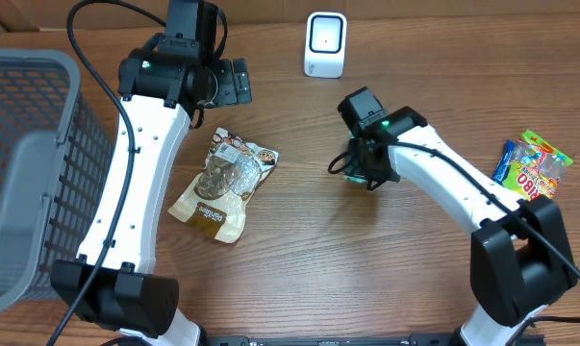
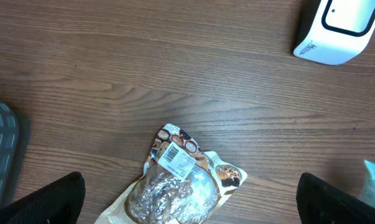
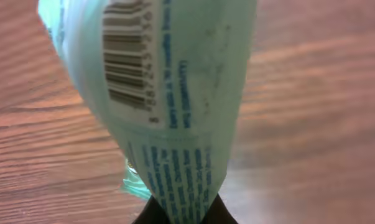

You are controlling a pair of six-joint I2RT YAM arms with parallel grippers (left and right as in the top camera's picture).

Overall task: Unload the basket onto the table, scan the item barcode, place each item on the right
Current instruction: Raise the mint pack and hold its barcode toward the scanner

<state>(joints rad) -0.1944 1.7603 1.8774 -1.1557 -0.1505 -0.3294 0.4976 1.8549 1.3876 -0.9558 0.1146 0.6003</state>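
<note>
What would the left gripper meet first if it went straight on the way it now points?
Probably the brown snack bag, which lies label up in line with the open jaws of the left gripper. Depth is unclear, so it might instead reach the bare table just beyond.

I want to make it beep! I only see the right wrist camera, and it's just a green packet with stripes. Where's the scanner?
Observer: The white scanner stands at the far edge of the table, beyond the right end effector holding your green packet.
Operator: Is there anything else to scan?
Observer: Yes, a brown snack bag lies flat beside the left arm, with its barcode sticker facing up.
Operator: Is the other arm holding something?
Observer: No, the left end effector is open and empty, up near the far edge, apart from the bag.
</note>
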